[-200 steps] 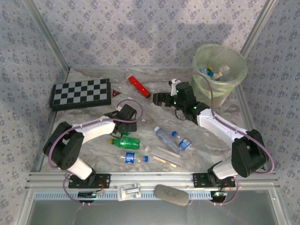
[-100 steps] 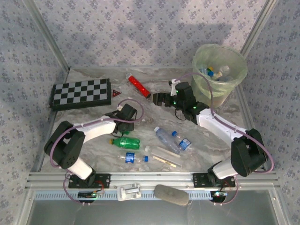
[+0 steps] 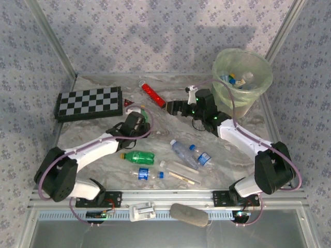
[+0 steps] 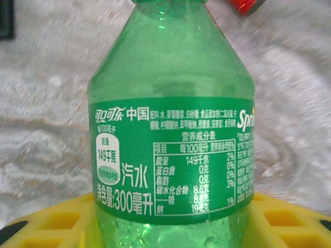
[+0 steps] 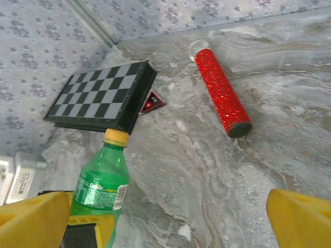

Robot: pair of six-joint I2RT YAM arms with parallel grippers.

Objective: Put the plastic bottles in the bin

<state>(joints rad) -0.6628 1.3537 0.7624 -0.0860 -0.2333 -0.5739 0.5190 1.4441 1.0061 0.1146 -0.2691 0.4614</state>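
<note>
My left gripper (image 3: 137,117) is shut on a green-tinted bottle (image 4: 170,103) with a yellow cap, holding it upright above the table; its yellow fingers (image 4: 57,222) flank the bottle's lower body. The same bottle (image 5: 101,183) stands at the lower left of the right wrist view. My right gripper (image 3: 173,107) hangs open and empty over bare table just right of it, fingers (image 5: 33,217) wide apart. Another green bottle (image 3: 138,156) lies on the table. Clear bottles (image 3: 183,151) with blue labels lie near the middle. The pale-green bin (image 3: 242,77) at back right holds some bottles.
The chequered board (image 3: 89,102) lies at back left with a small red triangle (image 3: 128,103) beside it. A red glitter tube (image 3: 153,94) lies behind the grippers. A pale stick (image 3: 181,173) lies near the front rail. Walls close in on three sides.
My left arm has stretched out and carried a green bottle up and away from the table towards the back. The right gripper has stayed in place.
</note>
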